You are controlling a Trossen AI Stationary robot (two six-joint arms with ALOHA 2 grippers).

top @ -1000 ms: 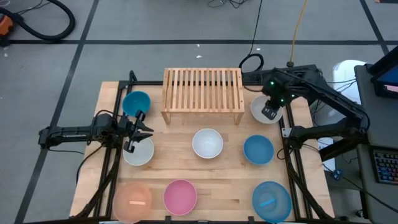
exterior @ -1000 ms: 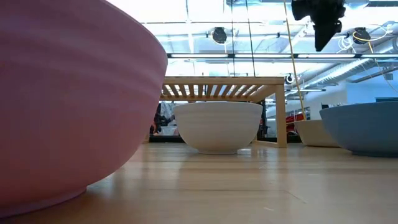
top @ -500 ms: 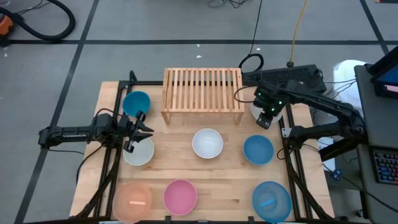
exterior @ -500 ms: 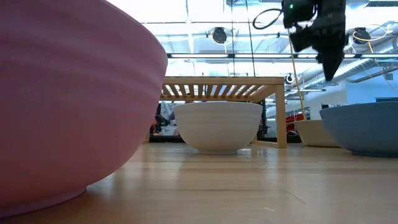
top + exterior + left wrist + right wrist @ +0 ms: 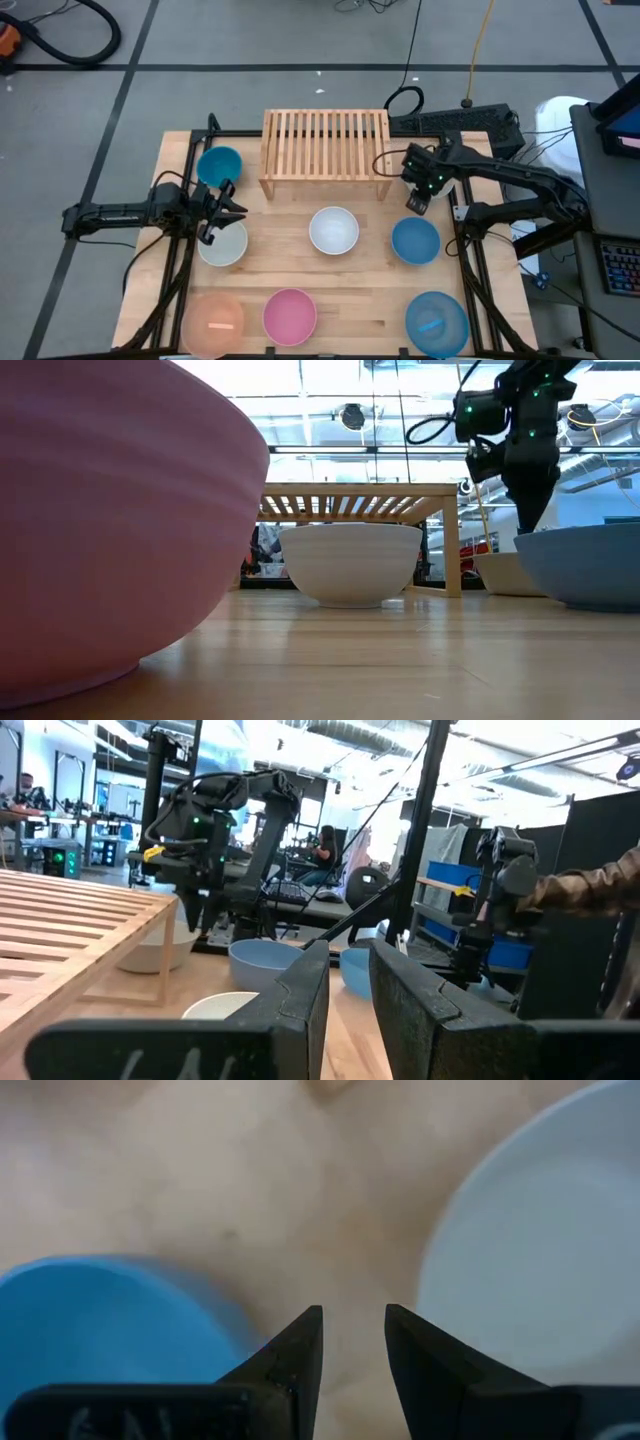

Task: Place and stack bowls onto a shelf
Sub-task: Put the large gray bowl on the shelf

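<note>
The slatted wooden shelf (image 5: 326, 150) stands at the table's far middle with nothing on it. Bowls sit upright on the table: teal (image 5: 220, 166), pale grey (image 5: 222, 245), white (image 5: 333, 230), blue (image 5: 415, 241), peach (image 5: 213, 320), pink (image 5: 290, 314) and a second blue (image 5: 437, 322). Another white bowl (image 5: 540, 1260) sits right of the shelf, mostly under my right arm. My right gripper (image 5: 418, 200) (image 5: 353, 1340) points down, open, over bare wood between that white bowl and the blue bowl (image 5: 100, 1330). My left gripper (image 5: 235, 210) (image 5: 348, 990) waits level and open above the grey bowl's far rim.
Bowls cover only part of the near half of the table, with wide stretches of bare wood (image 5: 370, 270) between them. In the low view the pink bowl (image 5: 100, 510) fills the left side. A person's sleeve (image 5: 595, 890) shows beyond the table's right edge.
My right gripper has come down from above the white bowl beside the shelf. It moved toward the near edge and slightly left, and now hangs low between that bowl and the blue bowl. No bowl has moved.
</note>
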